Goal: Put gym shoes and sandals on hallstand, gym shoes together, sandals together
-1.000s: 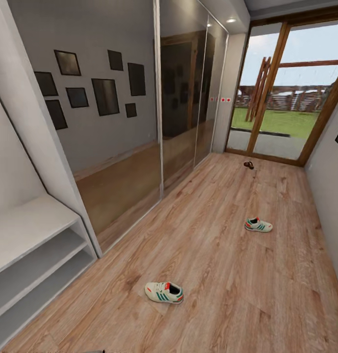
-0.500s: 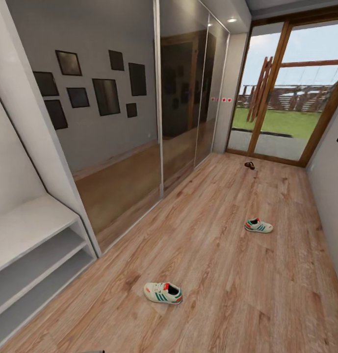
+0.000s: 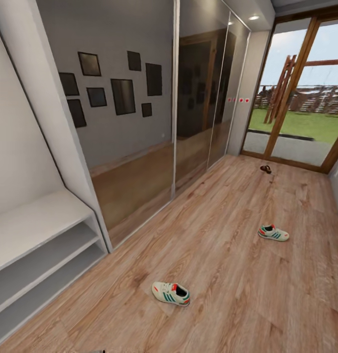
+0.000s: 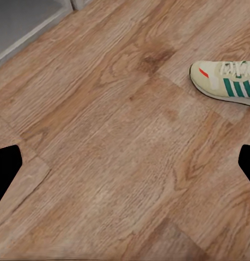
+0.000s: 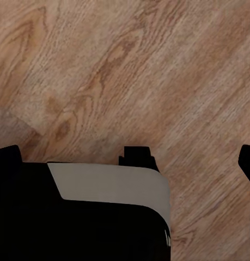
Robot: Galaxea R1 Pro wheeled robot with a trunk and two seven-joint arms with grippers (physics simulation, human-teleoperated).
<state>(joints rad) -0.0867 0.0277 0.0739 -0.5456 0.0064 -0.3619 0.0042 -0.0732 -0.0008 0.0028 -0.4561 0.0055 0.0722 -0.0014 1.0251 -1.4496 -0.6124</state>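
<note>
Both claws are hanging spread and empty while the near sneaker (image 3: 171, 293) is lying mid-floor (image 3: 227, 274) off the rack (image 3: 36, 223), probably light and squashy, so I'm guessing pinch the heel collar.

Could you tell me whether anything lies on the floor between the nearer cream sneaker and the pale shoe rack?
Nothing visible does: only bare wood-plank floor separates the nearer cream, green-striped sneaker from the pale grey-white shoe rack.

Two gym shoes (image 3: 170, 293) (image 3: 273, 233), one sandal (image 3: 265, 169), one hallstand (image 3: 36, 223).
</note>
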